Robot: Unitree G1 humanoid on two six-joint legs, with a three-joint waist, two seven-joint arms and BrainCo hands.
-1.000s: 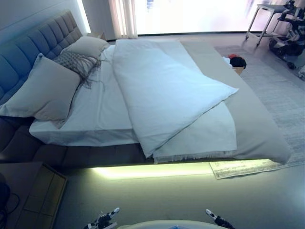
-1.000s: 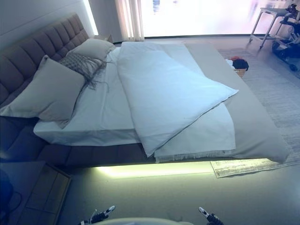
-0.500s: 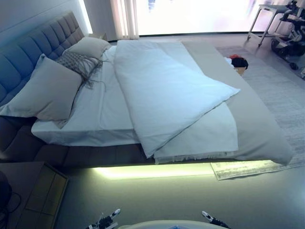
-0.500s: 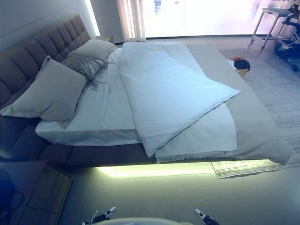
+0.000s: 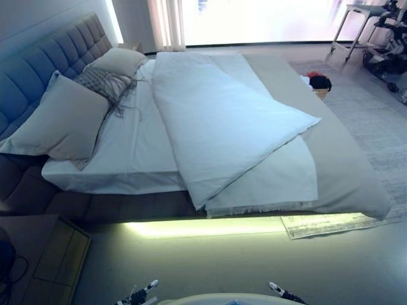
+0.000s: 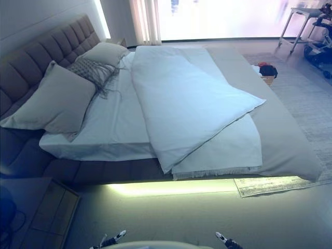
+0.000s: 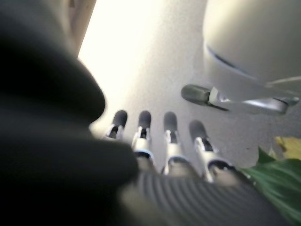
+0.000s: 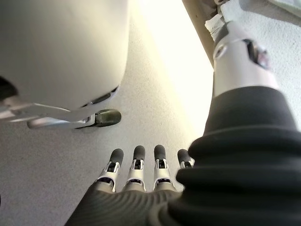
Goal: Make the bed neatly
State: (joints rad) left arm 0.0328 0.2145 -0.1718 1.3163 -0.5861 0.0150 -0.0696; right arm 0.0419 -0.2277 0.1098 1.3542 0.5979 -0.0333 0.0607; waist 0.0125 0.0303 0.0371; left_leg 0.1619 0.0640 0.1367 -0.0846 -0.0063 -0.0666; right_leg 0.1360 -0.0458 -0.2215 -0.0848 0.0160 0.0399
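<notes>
The bed (image 5: 95, 206) stands before me with a tufted headboard (image 5: 44, 60) at the left. A white duvet (image 5: 216, 121) lies skewed and folded over, one corner hanging over the near side (image 5: 200, 203). A white sheet (image 5: 130, 143) and a grey cover (image 5: 337, 171) show beside it. Two pillows (image 5: 60, 121) (image 5: 117, 61) and a fringed cushion (image 5: 102, 82) lie at the head. My left hand (image 7: 164, 141) and right hand (image 8: 136, 167) hang low by my sides above the floor, fingers straight, empty.
A wooden bedside cabinet (image 5: 51, 254) stands at the lower left. A light strip (image 5: 203, 227) glows under the bed. A rug (image 5: 375, 127) lies at the right, with a small basket of dark things (image 5: 316, 82) and a metal table (image 5: 356, 25) beyond.
The camera shifted slightly; the bed and the bedding lie as before. Both hands stay low at the bottom edge.
</notes>
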